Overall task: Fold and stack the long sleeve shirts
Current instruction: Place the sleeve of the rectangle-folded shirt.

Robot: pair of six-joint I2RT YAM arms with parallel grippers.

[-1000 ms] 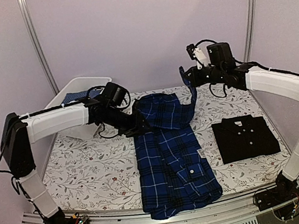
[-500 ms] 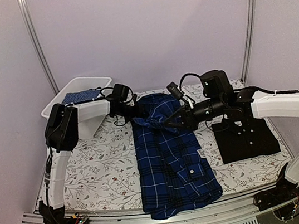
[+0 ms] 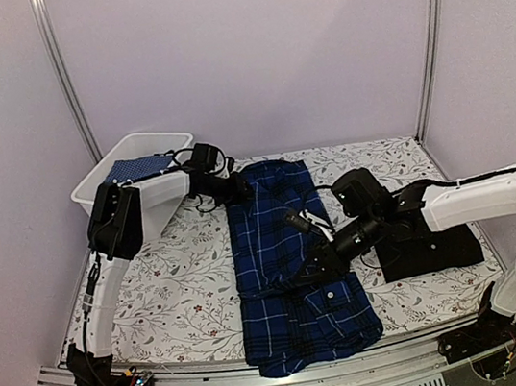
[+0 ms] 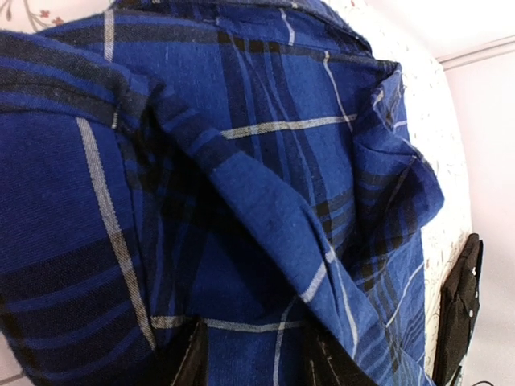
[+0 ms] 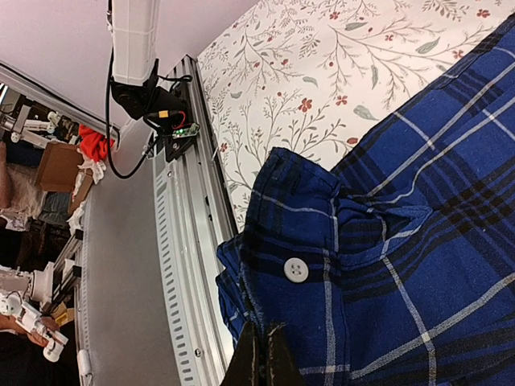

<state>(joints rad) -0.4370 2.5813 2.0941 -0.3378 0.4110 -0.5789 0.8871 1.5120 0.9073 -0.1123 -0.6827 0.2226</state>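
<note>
I see my left claw (image 4: 253,358) part-open, at the plaid shirt's far-left corner; my right claw (image 5: 259,342), pinched shut, holds the shirt's folded-over edge mid-length.

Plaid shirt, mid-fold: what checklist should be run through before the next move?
1. Right jaws shut on the plaid shirt: ok, pinching cloth near its middle.
2. Left jaws on the shirt's far left corner: ok, cloth sits between them.
3. Folded-over part lying flat: not ok, it is bunched and creased in both wrist views.
4. Plaid shirt fully on the table: not ok, it hangs over the near edge.
5. Black shirt folded and apart from the plaid one: ok.
</note>
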